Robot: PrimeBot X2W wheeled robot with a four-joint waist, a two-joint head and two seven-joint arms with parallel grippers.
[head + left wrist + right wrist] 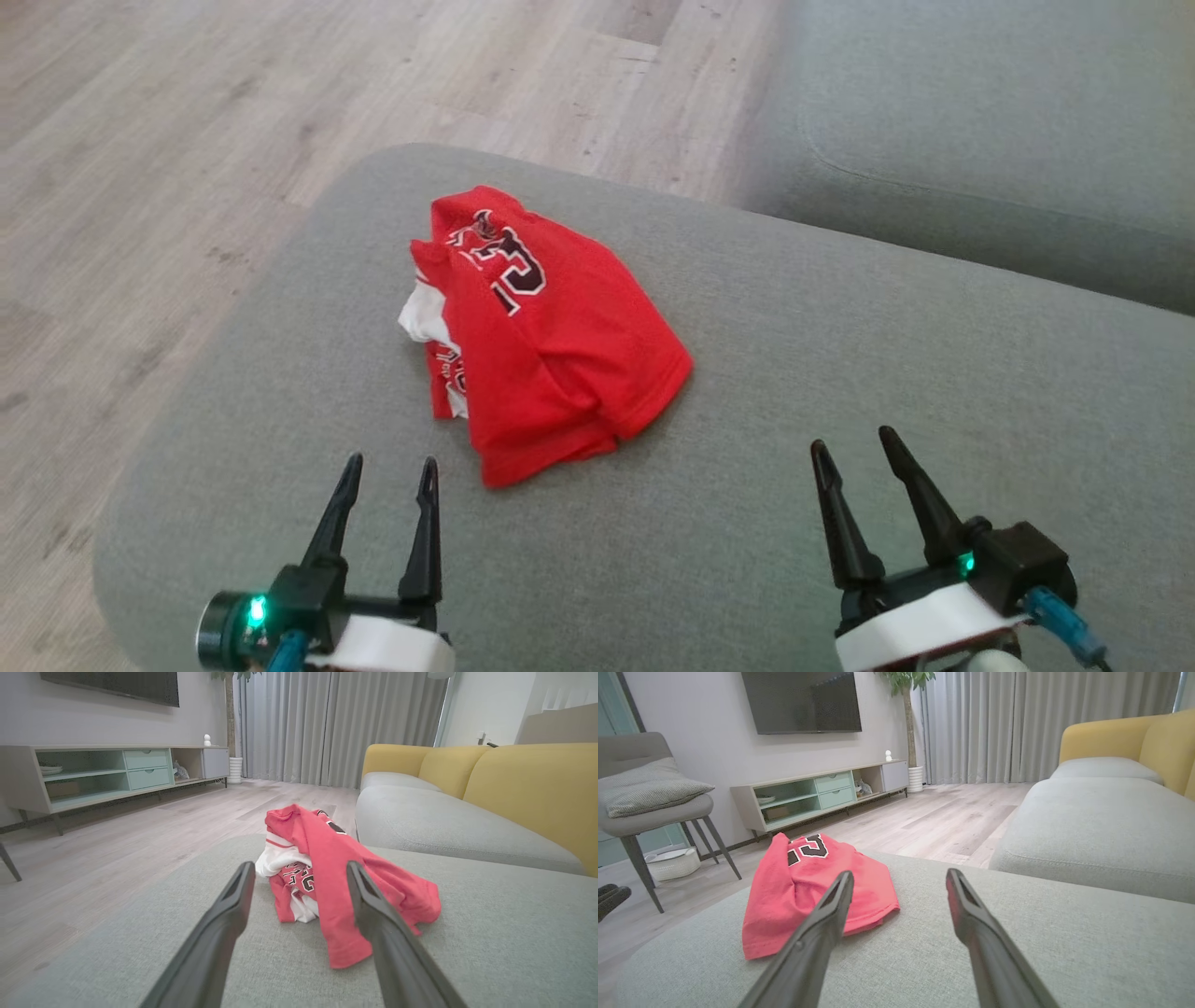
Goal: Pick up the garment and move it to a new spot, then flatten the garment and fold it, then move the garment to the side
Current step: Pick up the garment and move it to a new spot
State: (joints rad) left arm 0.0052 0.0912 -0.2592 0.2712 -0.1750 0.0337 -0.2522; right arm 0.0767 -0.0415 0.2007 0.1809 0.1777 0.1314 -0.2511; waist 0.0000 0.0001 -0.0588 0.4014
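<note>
Red cloth is what this move is about: the garment (pixel 551 345) is lying in a bunched heap on the grey cushion (pixel 887 373), a little left of the middle in the head view. It is not flat yet. Some white cloth (pixel 425 317) is poking out on its 9 o'clock side, and the big number is facing up near its far end.

The heap's long way is running from about 11 o'clock down to 5 o'clock in the head view. Its near hem is pointing toward the robot.

The left gripper (pixel 392 459) is sitting at the lower left, and the garment is lying at about 1 o'clock from it, near but not touching. The right gripper (pixel 851 439) is sitting at the lower right, and the garment is lying at about 10 o'clock from it, well apart. So the left arm is looking like the nearer one for the first grab.

Both grippers are hanging low over the cushion. The left fingers are pointing to about 12 o'clock, and the right fingers are leaning to about 11 o'clock. Both sets of jaws are standing wide apart and are holding nothing.

I am guessing the pick-up is not yet done, and the left gripper is needing only a short reach forward and a little right to get to the near hem.
</note>
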